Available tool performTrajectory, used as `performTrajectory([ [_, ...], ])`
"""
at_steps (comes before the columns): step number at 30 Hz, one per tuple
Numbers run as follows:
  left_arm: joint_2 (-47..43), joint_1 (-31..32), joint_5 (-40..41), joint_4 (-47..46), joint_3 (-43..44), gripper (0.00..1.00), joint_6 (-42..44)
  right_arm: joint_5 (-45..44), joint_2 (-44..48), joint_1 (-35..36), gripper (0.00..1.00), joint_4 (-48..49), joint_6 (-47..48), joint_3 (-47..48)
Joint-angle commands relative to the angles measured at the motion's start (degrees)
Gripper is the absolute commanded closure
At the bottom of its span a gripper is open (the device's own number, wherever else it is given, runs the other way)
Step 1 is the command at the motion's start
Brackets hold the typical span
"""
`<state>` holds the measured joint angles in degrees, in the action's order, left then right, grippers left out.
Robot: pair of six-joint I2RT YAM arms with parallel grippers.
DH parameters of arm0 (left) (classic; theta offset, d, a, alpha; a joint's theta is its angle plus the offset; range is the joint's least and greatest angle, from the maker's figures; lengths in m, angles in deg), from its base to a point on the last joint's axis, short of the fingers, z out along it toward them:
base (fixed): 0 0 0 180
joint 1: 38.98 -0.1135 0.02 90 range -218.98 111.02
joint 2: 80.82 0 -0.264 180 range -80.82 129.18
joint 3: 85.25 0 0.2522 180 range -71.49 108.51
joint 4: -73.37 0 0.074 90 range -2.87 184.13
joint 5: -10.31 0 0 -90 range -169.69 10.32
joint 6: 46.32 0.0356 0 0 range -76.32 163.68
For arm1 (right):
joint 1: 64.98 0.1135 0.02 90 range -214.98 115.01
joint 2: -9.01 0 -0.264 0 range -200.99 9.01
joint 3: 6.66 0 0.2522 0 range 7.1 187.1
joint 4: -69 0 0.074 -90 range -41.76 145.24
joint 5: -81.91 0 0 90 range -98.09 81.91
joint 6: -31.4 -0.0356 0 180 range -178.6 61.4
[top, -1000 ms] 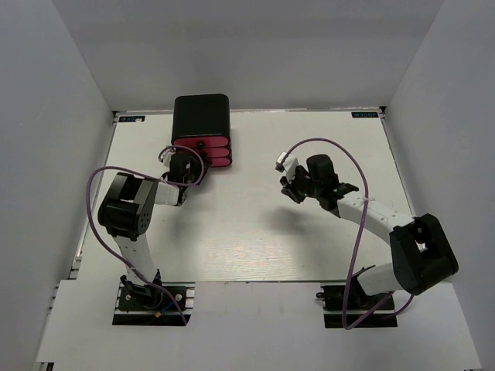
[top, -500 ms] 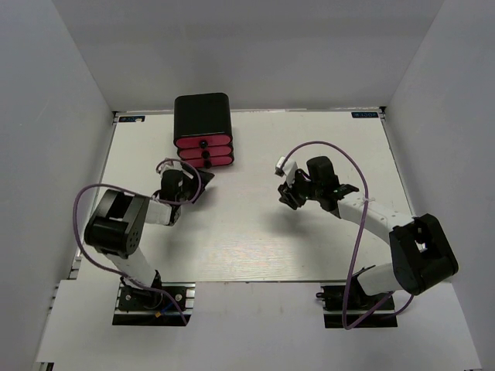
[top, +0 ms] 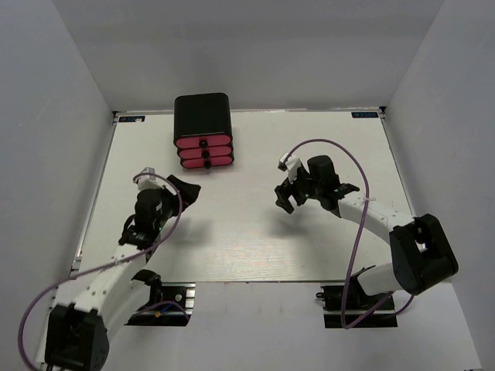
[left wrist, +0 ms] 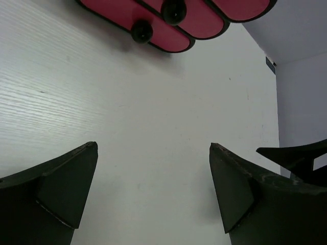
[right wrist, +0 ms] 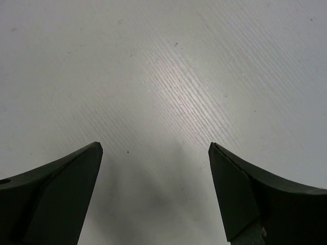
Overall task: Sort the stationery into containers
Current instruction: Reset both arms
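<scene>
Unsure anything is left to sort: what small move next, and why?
Probably draw the right claw back toward its base: no stationery shows on the table, the three pink drawers of the black box look shut, and it and the left claw are open and empty.

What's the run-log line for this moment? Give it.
left hand: open, empty | right hand: open, empty | drawers: all shut | stationery: none in view
</scene>
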<state>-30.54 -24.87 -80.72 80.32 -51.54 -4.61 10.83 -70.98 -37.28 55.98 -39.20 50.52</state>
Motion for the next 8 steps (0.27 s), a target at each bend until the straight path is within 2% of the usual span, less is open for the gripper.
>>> performTrajectory([
  [1, -9.47, 0.31, 5.87, 17.58, -0.52, 0.00, 4.17, -3.70, 1.32, -0.19, 0.10, 2.96, -7.26, 3.42],
  [2, -14.98, 0.31, 7.09, 19.18, -0.52, 0.00, 4.95, -3.89, 1.32, -0.28, 0.10, 2.96, -8.14, 4.56],
  [8, -28.47, 0.31, 9.56, 28.95, -0.52, 0.00, 4.96, -3.80, 2.47, -0.37, 0.10, 3.75, -11.22, 5.27],
])
